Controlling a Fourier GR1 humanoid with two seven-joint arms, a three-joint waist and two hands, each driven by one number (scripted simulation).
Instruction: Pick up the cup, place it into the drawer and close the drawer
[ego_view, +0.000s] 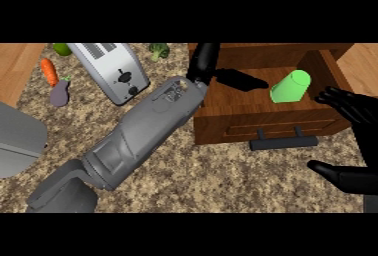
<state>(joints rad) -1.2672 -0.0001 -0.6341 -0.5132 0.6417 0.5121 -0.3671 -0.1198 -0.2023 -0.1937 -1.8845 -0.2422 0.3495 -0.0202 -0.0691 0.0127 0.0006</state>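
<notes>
Green cup (290, 86) is lying in the open drawer (266, 129), left hand (230, 76) and right hand (353, 107) both hovering open-fingered, probably readying to close it.

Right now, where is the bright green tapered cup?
In the head view, the green cup sits inside the open wooden drawer, toward its right side, between the left hand and the open right hand.

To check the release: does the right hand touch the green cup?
Apart. The head view shows bare drawer floor between the right hand and the green cup.
</notes>
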